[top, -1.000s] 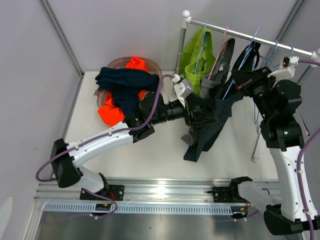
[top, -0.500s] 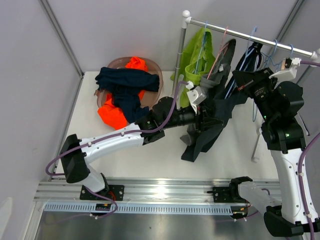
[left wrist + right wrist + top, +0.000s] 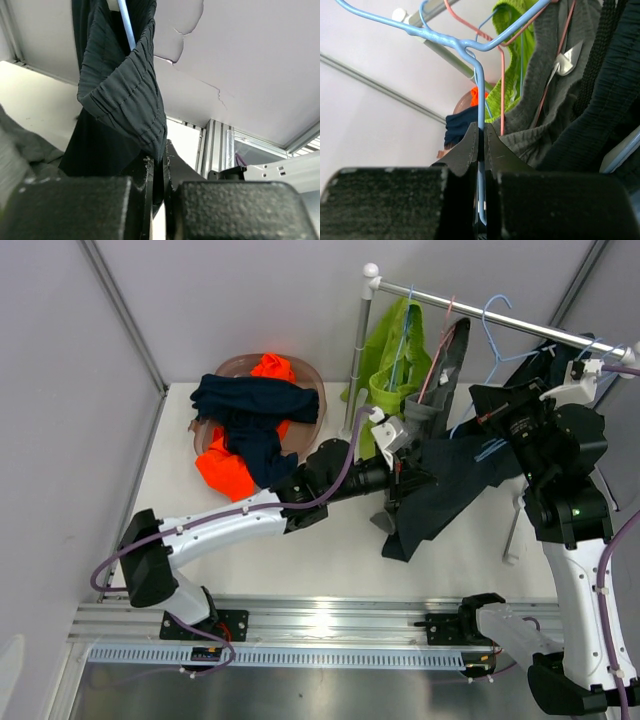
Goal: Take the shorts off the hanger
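- While the hanger point(image 3: 479, 95) is pinched between the closed fingers of the right gripper point(image 3: 481, 131), a fold of the dark shorts point(image 3: 445, 490) is clamped in the left gripper point(image 3: 159, 162).
- The dark shorts are draped from the hanger over the right half of the table point(image 3: 300, 560), below the rail point(image 3: 470, 304).
- Their long axis runs from the hanger at the back right down toward the near middle.
- From the left fingers the cloth rises up and to the right. A pale bar of the hanger is seen inside the fold in the left wrist view.
- The loose end is nearer the left arm, and the hanger is nearer the right.
- A pull along that axis, away from the hanger and toward the near left edge, is judged to be what is called for.
- Whether the hook is off the rail cannot be told.
- The green shorts point(image 3: 385, 345) and grey shorts point(image 3: 445, 360) are hung on the rail.
- The orange shorts point(image 3: 225, 468) and navy shorts point(image 3: 255, 400) are piled in the tub point(image 3: 240, 362) at the back left corner.
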